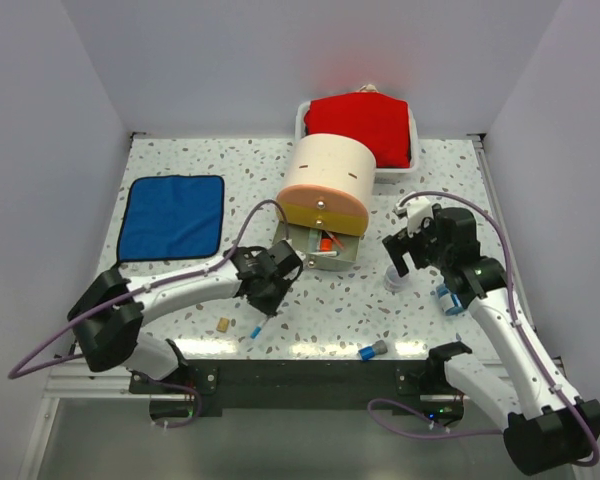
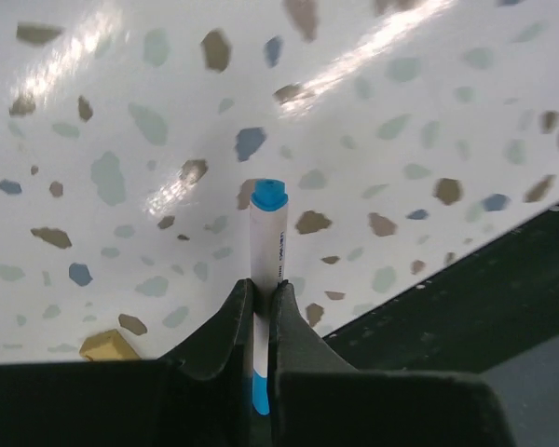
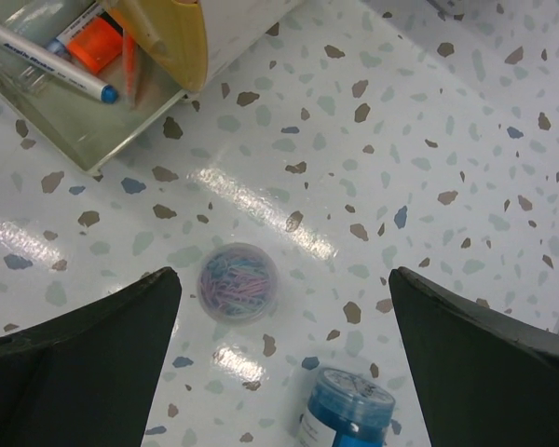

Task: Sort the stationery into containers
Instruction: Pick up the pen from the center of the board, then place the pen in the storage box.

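Where the speckled table (image 1: pixel 240 160) meets the back wall, a white tray (image 1: pixel 302 118) holds a red cloth (image 1: pixel 365 125).

1. Containers. The cream half-cylinder unit (image 1: pixel 328 172) stands just in front of the tray, near table centre. Its yellow-orange drawer (image 1: pixel 323 210) is closed. The lower drawer (image 1: pixel 330 250) below it is pulled out toward the arms. The right wrist view shows a white pen with a blue tip and orange items lying inside this drawer.
2. Blue cloth (image 1: pixel 172 215). It lies flat at the far left, well apart from the unit.
3. Left gripper (image 2: pixel 262 289). It is positioned in front of the open drawer. The jaws are narrow and clamp a white pen (image 2: pixel 268 233) with a blue cap. The pen is held roughly level. Whether the cap touches the surface cannot be told.
4. Right gripper (image 3: pixel 284 275). It is spread wide, with nothing between the fingers. It hangs above the clear cup (image 3: pixel 238 282).
5. Clear cup. It stands right of the open drawer and contains pastel paper clips.
6. Blue-lidded jar (image 3: pixel 349 402). It stands near the cup, on the side toward the right arm.
7. Tan eraser (image 1: pixel 223 324). It lies left of the held pen.
8. Blue-grey cap piece (image 1: pixel 372 350). It lies at the near table edge.
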